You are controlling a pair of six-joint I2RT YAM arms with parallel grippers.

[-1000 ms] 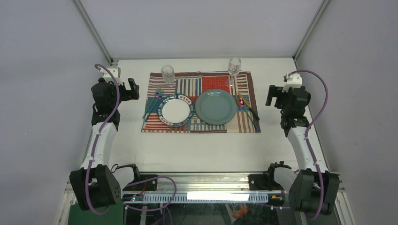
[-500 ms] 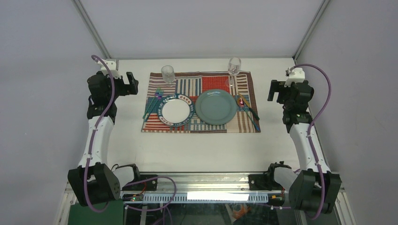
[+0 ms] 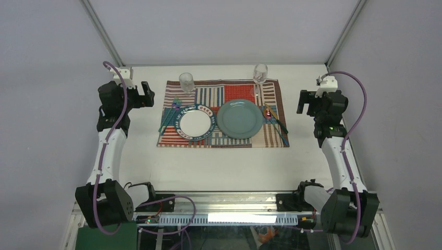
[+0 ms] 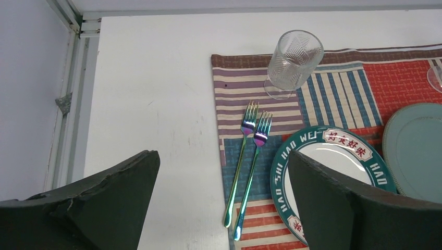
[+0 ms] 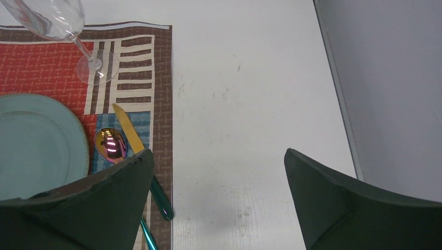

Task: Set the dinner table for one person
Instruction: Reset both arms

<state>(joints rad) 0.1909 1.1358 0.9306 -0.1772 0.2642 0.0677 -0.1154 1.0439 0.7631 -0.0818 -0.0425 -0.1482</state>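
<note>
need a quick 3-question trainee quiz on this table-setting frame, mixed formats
1. True or false: both forks lie left of the lettered plate.
2. Which stands nearest the knife? A tumbler, B wine glass, C fork.
3. Fill in: the left arm's fingers and the right arm's fingers hold ____.
Key: 1 true; 2 B; 3 nothing.

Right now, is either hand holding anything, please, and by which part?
Nothing is held; the left hand and the right hand are both open and empty.
</note>
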